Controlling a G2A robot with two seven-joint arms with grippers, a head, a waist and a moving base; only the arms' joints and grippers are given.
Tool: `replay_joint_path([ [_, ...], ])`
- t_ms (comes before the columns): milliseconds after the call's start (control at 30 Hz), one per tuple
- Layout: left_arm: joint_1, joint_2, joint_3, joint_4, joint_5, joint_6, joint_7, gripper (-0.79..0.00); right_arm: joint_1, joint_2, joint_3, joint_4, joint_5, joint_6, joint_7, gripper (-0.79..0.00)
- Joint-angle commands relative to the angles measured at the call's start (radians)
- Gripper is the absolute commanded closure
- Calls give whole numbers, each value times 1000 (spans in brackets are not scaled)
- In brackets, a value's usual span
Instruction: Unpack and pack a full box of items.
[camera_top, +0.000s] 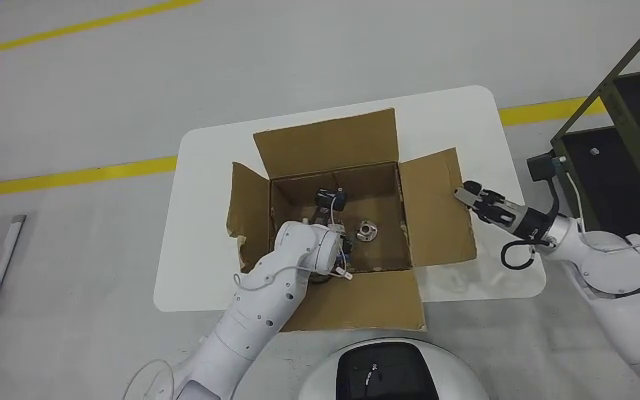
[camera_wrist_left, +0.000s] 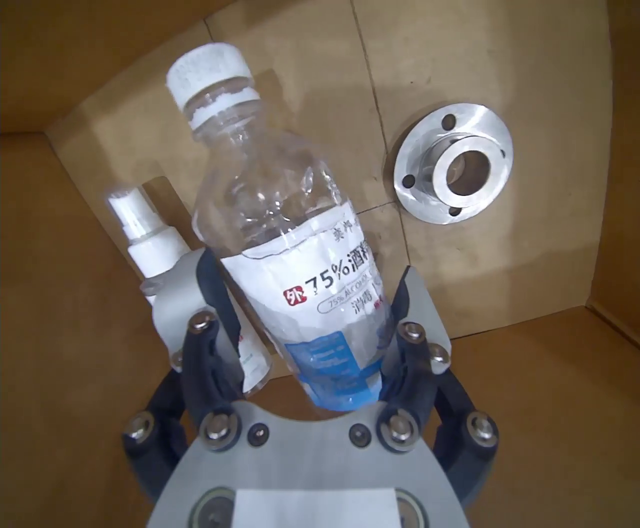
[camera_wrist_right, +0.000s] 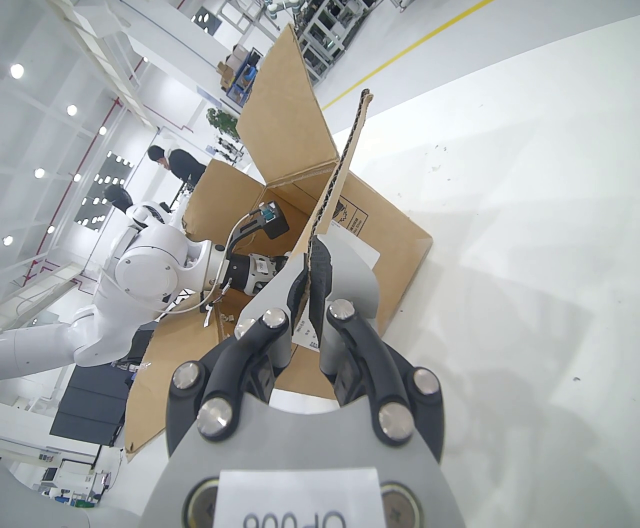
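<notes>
An open cardboard box (camera_top: 290, 150) stands on the white table (camera_top: 460, 120). Inside it, my left gripper (camera_wrist_left: 310, 290) is closing on a clear plastic bottle (camera_wrist_left: 280, 240) with a white cap and a white and blue label. A small white spray bottle (camera_wrist_left: 150, 250) lies beside it on the box floor. A round metal flange (camera_wrist_left: 452, 162) rests on the box floor (camera_top: 368, 231). My right gripper (camera_wrist_right: 315, 270) is shut on the edge of the box's right flap (camera_top: 440, 205), seen edge-on in the right wrist view (camera_wrist_right: 345, 165).
The box's other flaps (camera_top: 330, 140) stand out to the back, left and front. A dark metal frame (camera_top: 600, 110) stands at the right past the table edge. Bare table lies behind the box and to its right.
</notes>
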Motion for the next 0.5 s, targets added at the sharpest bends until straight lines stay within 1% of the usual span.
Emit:
replay_joint_path([
  [0, 1, -2, -3, 3, 3, 1, 1, -200, -1, 0, -1, 1, 1, 0, 0, 0],
  [33, 1, -3, -5, 3, 5, 1, 0, -49, -1, 0, -1, 1, 1, 0, 0, 0],
  [67, 0, -4, -7, 0, 9, 1, -2, 0, -2, 0, 0, 1, 1, -1, -1, 0],
  [233, 8, -6, -31, -40, -1, -2, -14, 0, -3, -1, 1, 0, 1, -1, 0, 0],
  [300, 12, -5, -55, -71, -23, -2, -24, 0, -1, 0, 2, 0, 0, 0, 2, 0],
  [467, 24, 6, -131, -183, -63, -14, -65, 0, 9, 2, 16, 5, -5, -1, 14, 0],
])
